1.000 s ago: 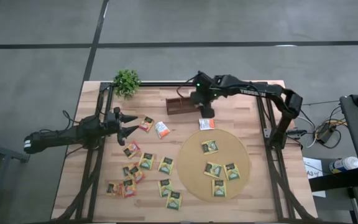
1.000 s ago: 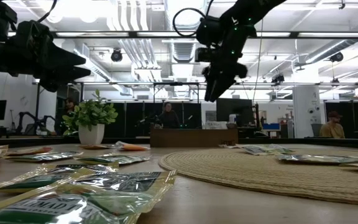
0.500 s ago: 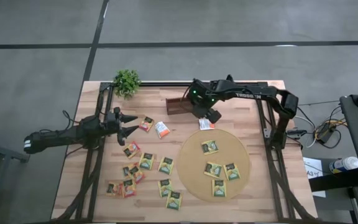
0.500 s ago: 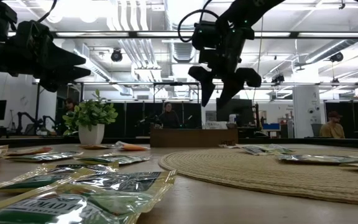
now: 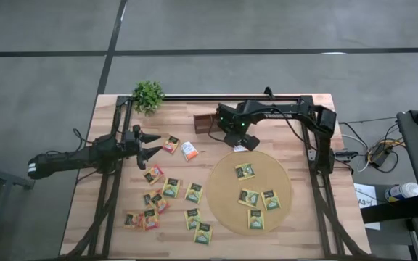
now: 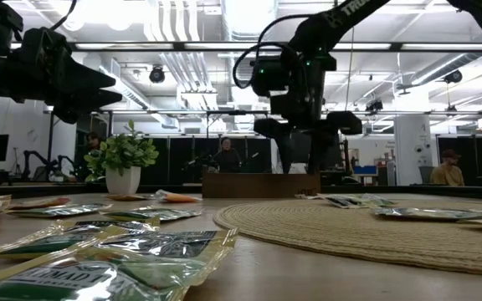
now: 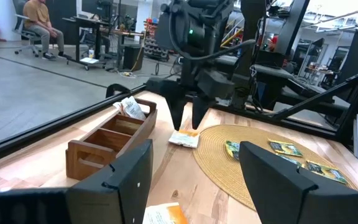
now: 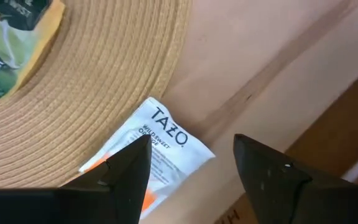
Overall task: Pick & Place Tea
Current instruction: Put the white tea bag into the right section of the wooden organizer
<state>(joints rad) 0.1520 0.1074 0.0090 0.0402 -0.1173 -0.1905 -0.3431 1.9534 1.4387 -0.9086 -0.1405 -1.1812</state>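
Observation:
My right gripper [image 5: 239,142] points down, open, just above a white-and-orange tea sachet [image 8: 160,155]. The sachet lies flat, half on the round tan mat's [image 5: 223,206] far edge and half on the table. In the left wrist view the right gripper [image 7: 189,119] has a finger on either side of the sachet [image 7: 184,139], a little above it. The wooden tray [image 7: 107,142] stands just beyond, with a sachet [image 7: 131,109] in one slot. My left gripper [image 5: 153,143] waits open and level at the table's left.
Several yellow-green sachets [image 5: 245,172] lie on the mat. More sachets, green and orange-red [image 5: 171,188], are scattered over the table's left middle, and two [image 5: 188,151] lie near my left gripper. A potted plant [image 5: 149,95] stands at the far left corner.
My right gripper has come down from beside the tray toward the white-and-orange sachet, shifting a little toward the table's near edge. Its wrist has rolled, so its fingers now stand on either side of the sachet. The sachet has not moved.

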